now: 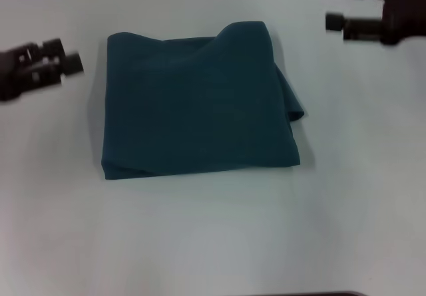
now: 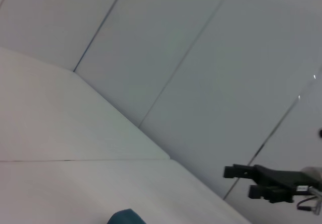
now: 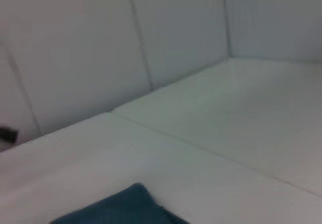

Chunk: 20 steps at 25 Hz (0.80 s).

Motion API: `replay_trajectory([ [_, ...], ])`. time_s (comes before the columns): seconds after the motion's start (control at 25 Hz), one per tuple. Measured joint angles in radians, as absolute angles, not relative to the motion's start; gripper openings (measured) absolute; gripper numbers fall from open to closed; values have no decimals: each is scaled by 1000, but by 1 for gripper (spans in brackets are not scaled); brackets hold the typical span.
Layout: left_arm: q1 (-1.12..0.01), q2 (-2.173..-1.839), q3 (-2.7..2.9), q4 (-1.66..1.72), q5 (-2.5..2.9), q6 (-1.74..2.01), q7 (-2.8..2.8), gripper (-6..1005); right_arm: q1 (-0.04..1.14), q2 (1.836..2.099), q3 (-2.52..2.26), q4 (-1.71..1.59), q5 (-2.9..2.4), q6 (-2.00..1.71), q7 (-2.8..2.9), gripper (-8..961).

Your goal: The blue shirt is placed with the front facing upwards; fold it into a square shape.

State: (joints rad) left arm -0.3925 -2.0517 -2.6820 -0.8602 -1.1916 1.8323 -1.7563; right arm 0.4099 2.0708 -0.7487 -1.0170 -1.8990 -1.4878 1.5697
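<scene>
Pale, matte white table (image 1: pixel 359 229), smooth all over, and right in the middle lies the blue shirt (image 1: pixel 200 103), folded into a thick, near-square pad, plain teal side up. Soft cotton, edges mostly straight, though a loose flap bulges out on the right side. Left gripper (image 1: pixel 63 63) hangs off to the left, jaws apart, holding nothing. Right gripper (image 1: pixel 346 6) sits at the far right, spread too and empty. Both well clear, but the fold isn't finished yet.

No readable text or label on the blue shirt (image 1: pixel 200 103) or elsewhere.
</scene>
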Motion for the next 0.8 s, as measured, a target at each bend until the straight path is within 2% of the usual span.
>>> replay_trajectory([
  [0.08, -360, -2069, -2677, -859, -1191, 1863, -1660, 874, 340, 2095, -763, -1039, -1863, -1543, 1465, 891],
  [0.2, -304, -2091, -2661, -861, -1188, 1921, -1527, 874, 281, 2095, -783, -993, -1816, -1646, 1398, 882],
  [0.36, -243, -2101, -2610, -857, -1185, 1943, -1440, 874, 246, 2095, -787, -901, -1810, -1765, 1291, 879],
  [0.6, -225, -2113, -2555, -813, -1109, 1931, -1379, 873, 278, 2093, -861, -680, -1819, -1773, 1061, 879],
  [0.8, -242, -2121, -2550, -813, -1053, 1926, -1349, 874, 343, 2094, -965, -621, -1888, -1745, 1054, 879],
])
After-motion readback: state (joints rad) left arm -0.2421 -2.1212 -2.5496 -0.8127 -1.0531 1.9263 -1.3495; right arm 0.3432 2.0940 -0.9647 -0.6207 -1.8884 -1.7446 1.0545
